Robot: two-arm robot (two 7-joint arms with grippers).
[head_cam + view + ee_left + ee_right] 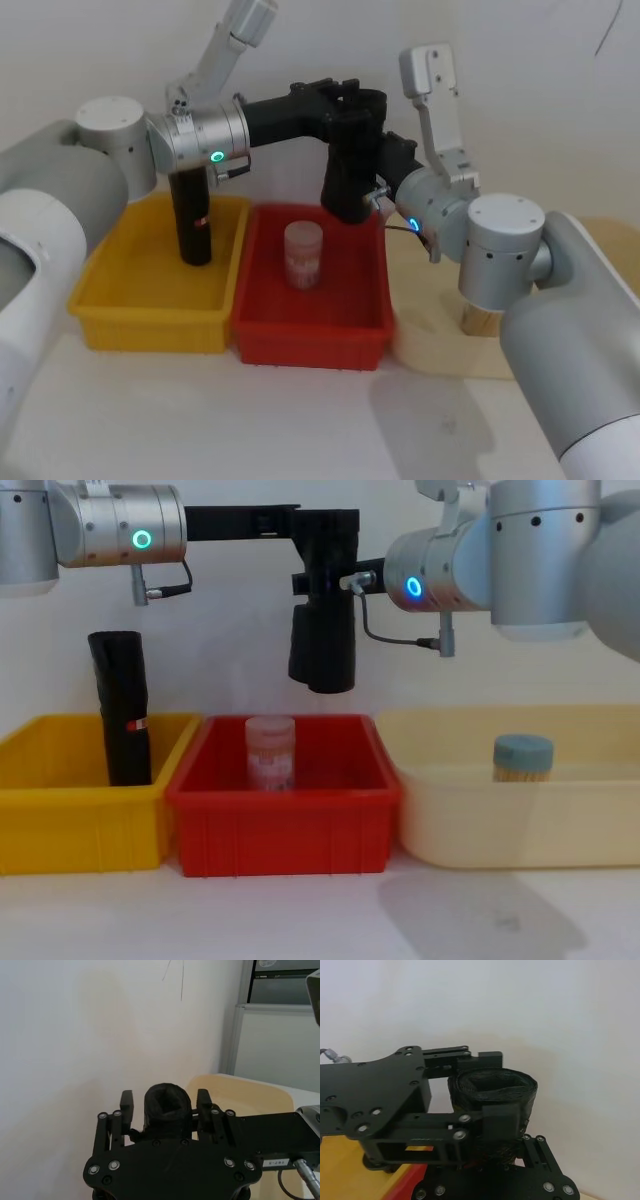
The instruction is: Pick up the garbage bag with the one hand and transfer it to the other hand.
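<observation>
The garbage bag (pixel 348 195) (pixel 322 650) is a stubby black roll hanging upright in the air above the red bin (pixel 310 342). My left gripper (pixel 362 108) (pixel 165 1101), on the green-ringed arm, reaches in from the left. It stands open around the roll's top, with a narrow gap showing between each finger and the plastic. My right gripper (pixel 388 162) (pixel 347 580), on the blue-ringed arm, comes in from the right. It is shut on the bag (pixel 492 1091) just below the left fingers (pixel 501 1120).
A taller slim black roll with a red-and-white label (pixel 192 222) (pixel 125 712) stands in the yellow bin (pixel 150 322). A clear jar (pixel 303 256) stands in the red bin under the bag. The cream bin (pixel 520 832) at the right holds a blue-lidded container (pixel 523 757).
</observation>
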